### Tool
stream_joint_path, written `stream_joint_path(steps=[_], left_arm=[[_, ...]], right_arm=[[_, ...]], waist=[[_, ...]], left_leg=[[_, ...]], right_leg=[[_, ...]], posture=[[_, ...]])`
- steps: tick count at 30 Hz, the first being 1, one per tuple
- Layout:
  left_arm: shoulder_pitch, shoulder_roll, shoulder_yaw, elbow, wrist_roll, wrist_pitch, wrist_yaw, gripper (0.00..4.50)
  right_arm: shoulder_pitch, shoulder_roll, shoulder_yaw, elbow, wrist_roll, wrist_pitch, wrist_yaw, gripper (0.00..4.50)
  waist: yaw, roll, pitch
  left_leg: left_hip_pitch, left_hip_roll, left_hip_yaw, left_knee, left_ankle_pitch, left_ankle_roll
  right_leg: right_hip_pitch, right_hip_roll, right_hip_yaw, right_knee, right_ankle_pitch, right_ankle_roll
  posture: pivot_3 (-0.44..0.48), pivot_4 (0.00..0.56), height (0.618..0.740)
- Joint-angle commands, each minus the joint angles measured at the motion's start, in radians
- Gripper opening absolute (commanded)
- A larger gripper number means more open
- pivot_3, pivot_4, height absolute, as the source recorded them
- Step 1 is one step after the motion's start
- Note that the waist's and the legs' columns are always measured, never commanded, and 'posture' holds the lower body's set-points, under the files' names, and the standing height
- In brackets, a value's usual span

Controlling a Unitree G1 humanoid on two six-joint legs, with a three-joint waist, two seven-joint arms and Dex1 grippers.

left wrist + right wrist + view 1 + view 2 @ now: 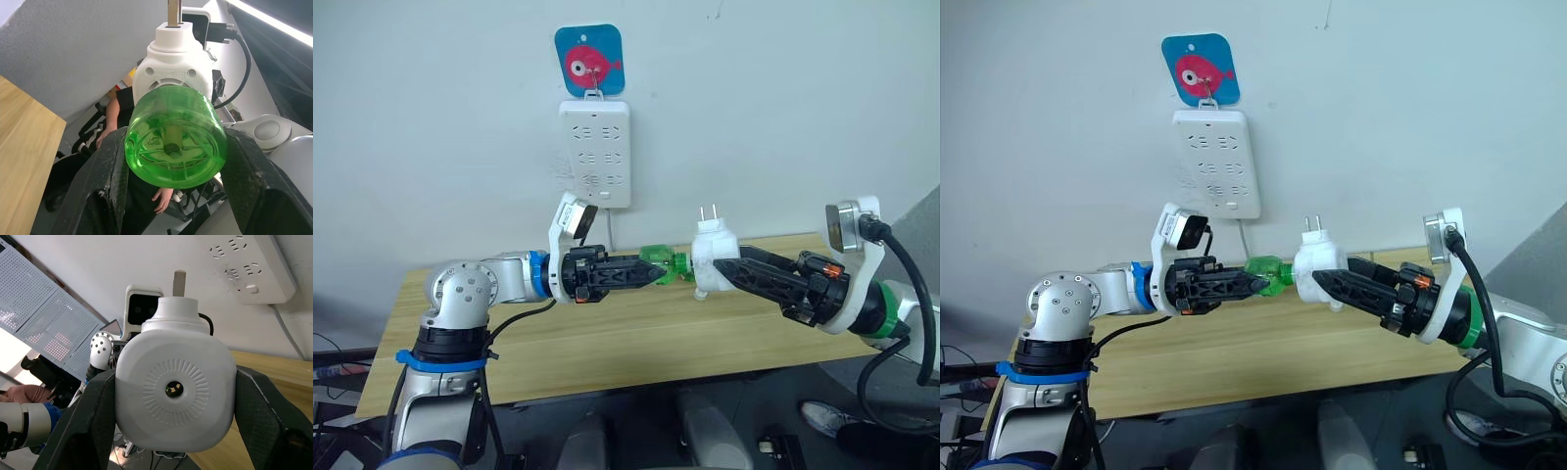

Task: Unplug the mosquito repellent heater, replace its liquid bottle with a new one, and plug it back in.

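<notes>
- A long pale wooden table with a smooth grained top runs across the scene under both arms.
- A flat white plastic wall power strip hangs on the plain wall beneath a rounded blue card with a red fish; a thin white cord drops from its lower edge.
- The right gripper, matte black and tapered, has its two fingers closed on the sides of the small rounded white plastic mosquito repellent heater. The heater is held in the air above the table, clear of the strip, its two metal prongs pointing up. In the right wrist view its face is smooth, with a ring of fine radial slots around a small centre hole.
- The left gripper meets it from the other side, its fingers pressed against the tiny translucent green liquid bottle, which lies level, its neck in the heater's underside. The left wrist view shows the bottle's glossy round base with a moulded centre dimple.
</notes>
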Motion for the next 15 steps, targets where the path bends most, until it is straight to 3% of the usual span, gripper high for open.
stream_joint_path(steps=[1,15], left_arm=[[-0.009,0.003,-0.001,-0.038,-0.020,-0.007,-0.024,2.32],[-0.004,-0.018,-0.030,-0.052,-0.003,-0.029,-0.027,2.32]], right_arm=[[-0.020,-0.005,-0.001,-0.047,0.029,-0.008,0.006,2.97],[-0.105,0.021,0.092,-0.072,0.028,-0.013,-0.042,2.97]], waist=[[0.000,0.000,0.000],[0.000,0.000,0.000]], left_leg=[[0.000,0.000,0.000,0.000,0.000,0.000],[0.000,0.000,0.000,0.000,0.000,0.000]], right_leg=[[0.000,0.000,0.000,0.000,0.000,0.000],[0.000,0.000,0.000,0.000,0.000,0.000]], posture=[[-0.179,0.160,0.733],[-0.181,0.161,0.733]])
